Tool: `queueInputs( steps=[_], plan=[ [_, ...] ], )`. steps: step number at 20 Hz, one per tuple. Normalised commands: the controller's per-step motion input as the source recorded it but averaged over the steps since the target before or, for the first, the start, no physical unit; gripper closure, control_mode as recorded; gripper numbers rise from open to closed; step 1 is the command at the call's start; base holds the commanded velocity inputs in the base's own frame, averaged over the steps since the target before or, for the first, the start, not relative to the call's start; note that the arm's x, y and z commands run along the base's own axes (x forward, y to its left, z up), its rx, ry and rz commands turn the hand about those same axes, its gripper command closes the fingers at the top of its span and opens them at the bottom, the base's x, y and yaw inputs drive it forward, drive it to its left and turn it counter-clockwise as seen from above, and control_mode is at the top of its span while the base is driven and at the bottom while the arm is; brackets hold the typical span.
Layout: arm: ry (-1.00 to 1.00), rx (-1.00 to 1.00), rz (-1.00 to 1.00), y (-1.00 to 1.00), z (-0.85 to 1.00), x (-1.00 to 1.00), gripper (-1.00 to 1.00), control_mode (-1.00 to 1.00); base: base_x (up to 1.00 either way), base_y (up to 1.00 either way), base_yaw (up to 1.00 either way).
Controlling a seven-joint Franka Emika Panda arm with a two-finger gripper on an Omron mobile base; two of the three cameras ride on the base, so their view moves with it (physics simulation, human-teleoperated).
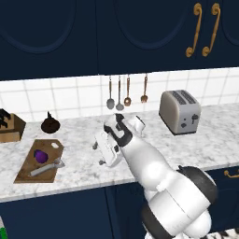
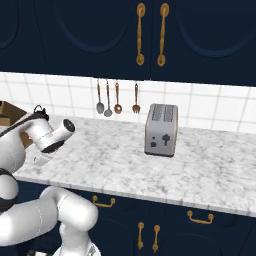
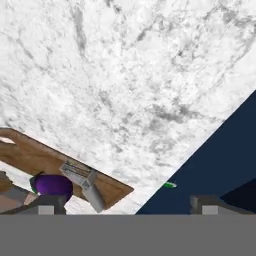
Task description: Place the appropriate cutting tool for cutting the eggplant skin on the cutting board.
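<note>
Left base view: the marble worktop [image 1: 84, 175] runs under dark blue cabinets [image 1: 51, 37], with the white arm [image 1: 154, 172] reaching over its middle. A toaster [image 1: 179, 111] stands near the back edge, right of three hanging spoons [image 1: 119, 93]. The board [image 1: 39, 161] lies toward the worktop's left front edge, a knife block [image 1: 10, 126] behind it at the left edge. On the board rests the peeler [image 1: 45, 168], just in front of the eggplant [image 1: 41, 156]. The gripper [image 1: 98, 154] hangs above bare marble, right of the board, holding nothing; the hand view shows its fingertips [image 3: 47, 205] wide apart.
</note>
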Motion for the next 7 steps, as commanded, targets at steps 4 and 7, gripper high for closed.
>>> queueInputs(
  steps=[4,7],
  plan=[
    [0.00,0.27,-0.10,-1.00,0.24,-0.37,-1.00,-1.00,0.00,0.00,0.00],
    [-0.02,0.26,-0.09,-1.00,0.36,-0.39,-1.00,-1.00,0.00,0.00,0.00]
  ],
)
